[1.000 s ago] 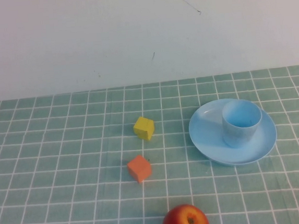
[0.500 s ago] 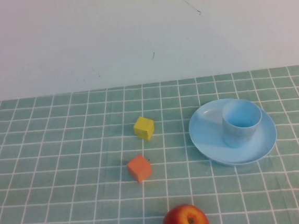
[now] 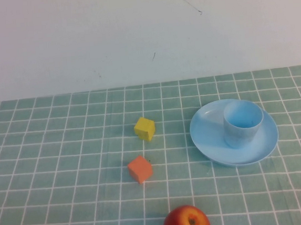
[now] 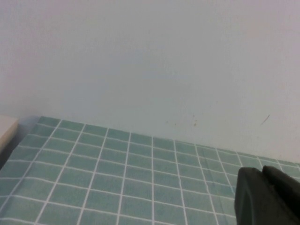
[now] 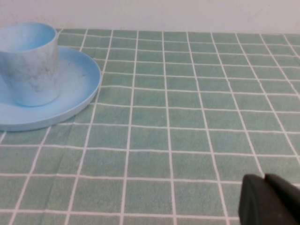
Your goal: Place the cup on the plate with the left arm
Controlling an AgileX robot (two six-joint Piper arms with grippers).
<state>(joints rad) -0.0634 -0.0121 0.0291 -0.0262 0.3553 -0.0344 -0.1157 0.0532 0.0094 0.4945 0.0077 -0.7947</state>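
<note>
On plate: light-blue cup upright; left gripper, right gripper apart.

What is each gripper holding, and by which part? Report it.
Nothing is held. The cup stands free on the plate. The left gripper and right gripper show only at their wrist views' edges.

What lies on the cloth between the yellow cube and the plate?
Nothing: in the high view, only bare checked cloth separates the yellow cube from the plate, which carries the cup.
</note>
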